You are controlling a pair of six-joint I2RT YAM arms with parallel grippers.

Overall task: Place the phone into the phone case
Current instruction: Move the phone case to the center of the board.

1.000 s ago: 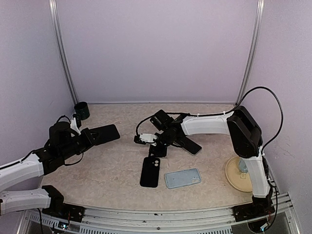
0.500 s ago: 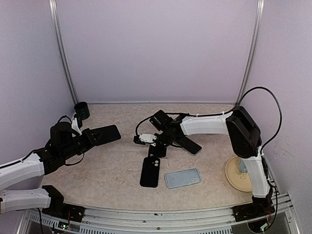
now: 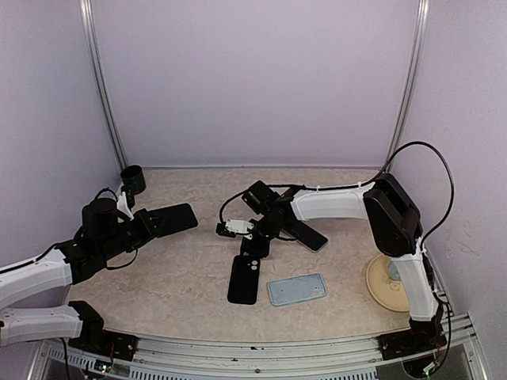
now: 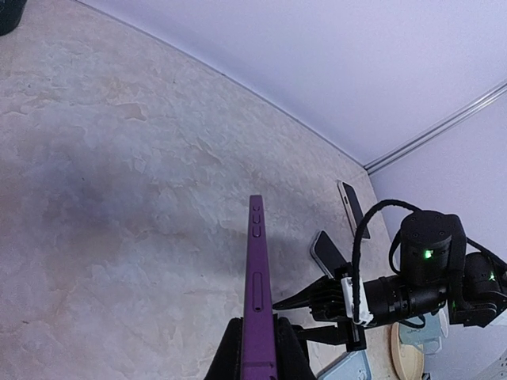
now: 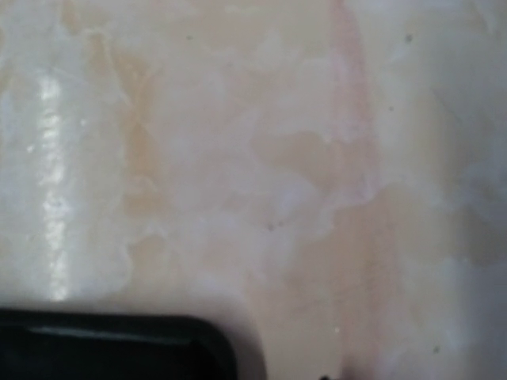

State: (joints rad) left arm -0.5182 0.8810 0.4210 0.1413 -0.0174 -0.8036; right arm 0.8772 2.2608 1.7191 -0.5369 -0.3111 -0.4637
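Observation:
My left gripper (image 3: 146, 222) is shut on a purple phone (image 3: 170, 217), held flat above the table's left side. In the left wrist view the phone (image 4: 256, 293) stands edge-on between the jaws, side buttons showing. A light blue phone case (image 3: 297, 289) lies flat at the front centre. A black slab with camera rings (image 3: 244, 278) lies left of it. My right gripper (image 3: 254, 250) points down just above the black slab's far end. Its fingers (image 4: 317, 296) look spread apart with nothing between them. The right wrist view shows only bare table and a black rounded corner (image 5: 111, 348).
A dark phone (image 3: 308, 236) lies under the right forearm. A black cup (image 3: 132, 180) stands at the back left. A beige plate (image 3: 382, 289) holding a pale blue object (image 3: 394, 269) sits at the right. Purple walls close off the back and sides.
My right gripper has shifted slightly left and lower towards the black slab. My left gripper has barely moved and keeps hold of the purple phone.

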